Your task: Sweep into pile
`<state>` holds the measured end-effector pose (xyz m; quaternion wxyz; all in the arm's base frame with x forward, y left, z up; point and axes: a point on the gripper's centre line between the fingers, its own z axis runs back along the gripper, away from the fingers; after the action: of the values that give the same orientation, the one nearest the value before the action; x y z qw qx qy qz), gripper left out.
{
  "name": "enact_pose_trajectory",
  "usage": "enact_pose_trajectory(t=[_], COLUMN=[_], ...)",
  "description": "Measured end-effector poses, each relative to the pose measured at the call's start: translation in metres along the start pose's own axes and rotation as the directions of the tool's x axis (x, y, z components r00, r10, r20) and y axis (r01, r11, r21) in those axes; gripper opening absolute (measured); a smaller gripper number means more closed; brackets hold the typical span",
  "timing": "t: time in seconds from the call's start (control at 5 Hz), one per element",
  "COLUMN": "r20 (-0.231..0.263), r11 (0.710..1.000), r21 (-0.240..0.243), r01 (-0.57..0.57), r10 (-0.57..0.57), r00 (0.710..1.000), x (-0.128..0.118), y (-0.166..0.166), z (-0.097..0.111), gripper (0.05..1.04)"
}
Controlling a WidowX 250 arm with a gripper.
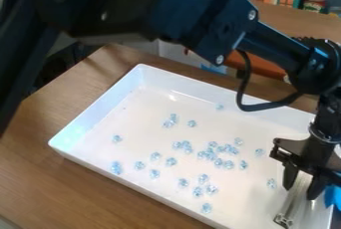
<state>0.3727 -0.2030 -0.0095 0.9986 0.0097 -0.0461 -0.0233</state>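
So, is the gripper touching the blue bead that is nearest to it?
Apart. The camera view shows a strip of the white tray between the gripper and that bead.

The black robot arm (190, 11) comprises broad, flat-sided segments, a slimmer forearm, silvery round screws (219, 59) and a curved black cable (256, 107); its black gripper (299, 192) bears two tapered fingers (289, 175).
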Motion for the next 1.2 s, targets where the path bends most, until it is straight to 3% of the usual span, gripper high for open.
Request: enact_pose_trajectory(t=[0.6, 1.2], r20=[-0.014, -0.023], r11=[1.0, 1.0], r21=[-0.01, 0.011], r01=[0.019, -0.026], r10=[-0.019, 0.027], r00=[1.0, 0.999], x=[-0.003, 0.008], y=[0.026, 0.11], z=[-0.002, -0.005], gripper=[0.37, 0.37])
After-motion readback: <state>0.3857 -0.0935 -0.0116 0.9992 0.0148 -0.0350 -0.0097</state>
